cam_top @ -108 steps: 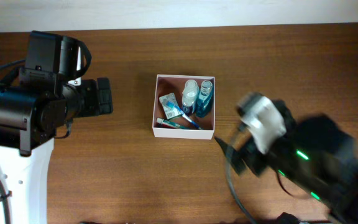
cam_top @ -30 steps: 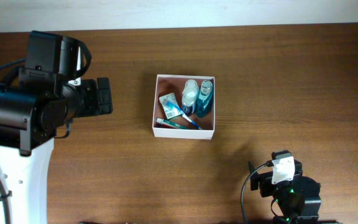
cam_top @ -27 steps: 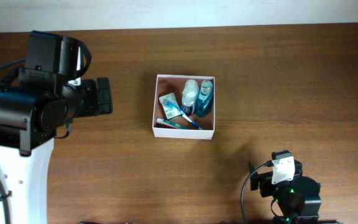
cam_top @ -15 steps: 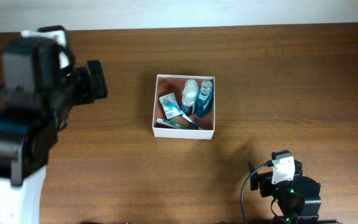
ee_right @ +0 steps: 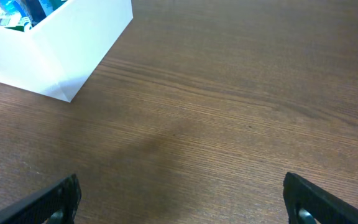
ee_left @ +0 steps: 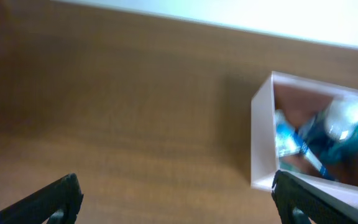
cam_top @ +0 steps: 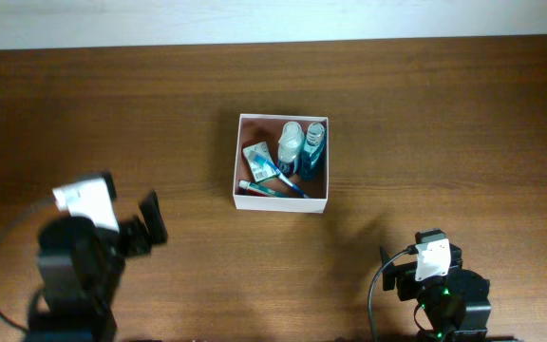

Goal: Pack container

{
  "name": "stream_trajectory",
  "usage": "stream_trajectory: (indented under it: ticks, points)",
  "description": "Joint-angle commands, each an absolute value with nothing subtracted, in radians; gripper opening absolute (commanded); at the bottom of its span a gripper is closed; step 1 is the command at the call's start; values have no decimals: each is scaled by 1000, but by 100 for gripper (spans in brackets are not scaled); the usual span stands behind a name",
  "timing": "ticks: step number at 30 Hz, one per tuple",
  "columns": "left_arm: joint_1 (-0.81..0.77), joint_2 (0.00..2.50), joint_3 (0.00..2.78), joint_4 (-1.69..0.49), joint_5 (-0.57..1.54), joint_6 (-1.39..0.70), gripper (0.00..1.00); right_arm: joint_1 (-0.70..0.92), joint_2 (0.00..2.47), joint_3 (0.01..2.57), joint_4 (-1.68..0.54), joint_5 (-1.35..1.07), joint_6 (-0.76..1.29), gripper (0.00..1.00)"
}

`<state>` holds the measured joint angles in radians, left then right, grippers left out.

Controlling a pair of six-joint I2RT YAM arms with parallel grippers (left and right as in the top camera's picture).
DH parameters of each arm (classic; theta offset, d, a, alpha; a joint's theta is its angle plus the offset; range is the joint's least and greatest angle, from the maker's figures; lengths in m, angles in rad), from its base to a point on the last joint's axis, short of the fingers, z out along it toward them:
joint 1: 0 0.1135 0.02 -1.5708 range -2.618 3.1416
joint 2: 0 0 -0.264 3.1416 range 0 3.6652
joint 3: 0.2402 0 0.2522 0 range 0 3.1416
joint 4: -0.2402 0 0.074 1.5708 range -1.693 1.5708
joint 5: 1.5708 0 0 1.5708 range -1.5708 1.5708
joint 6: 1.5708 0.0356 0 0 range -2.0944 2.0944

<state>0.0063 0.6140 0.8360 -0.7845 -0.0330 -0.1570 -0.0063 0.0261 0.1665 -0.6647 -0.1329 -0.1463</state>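
The container (cam_top: 279, 202) is a square white-walled box with a pinkish-tan inside at the table's middle. In it lie a green-white carton (cam_top: 260, 161), a white bottle (cam_top: 291, 141), a blue bottle (cam_top: 312, 147) and a toothbrush (cam_top: 273, 187). My left gripper (cam_top: 148, 223) is high at the front left, far from the box, open and empty. In the left wrist view (ee_left: 179, 202) the container (ee_left: 263, 143) is blurred at the right. My right gripper (cam_top: 385, 266) is at the front right, open and empty. In the right wrist view (ee_right: 182, 202) the container's corner (ee_right: 61, 50) is at the upper left.
The wooden table (cam_top: 444, 114) runs to a pale wall strip along the far edge. The right arm's base (cam_top: 444, 299) sits at the front right, and the left arm's body (cam_top: 69, 280) at the front left.
My left arm has swung from the far left down to the front left, away from the box. The right arm, pulled back earlier, has come down at the front right. The box contents are unchanged.
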Motion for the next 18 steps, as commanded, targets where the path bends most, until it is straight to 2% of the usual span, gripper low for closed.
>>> stream_trajectory:
  ticks: [1,10,18]
  points:
    - [12,488,699,-757,-14,-141,99,-14,17,161,-665,-139,-149,99]
    - [11,226,337,-654,24,-141,99,-14,17,161,-665,-139,-149,99]
    - [10,65,154,-584,98,-141,99,-14,17,161,-665,-139,-149,99]
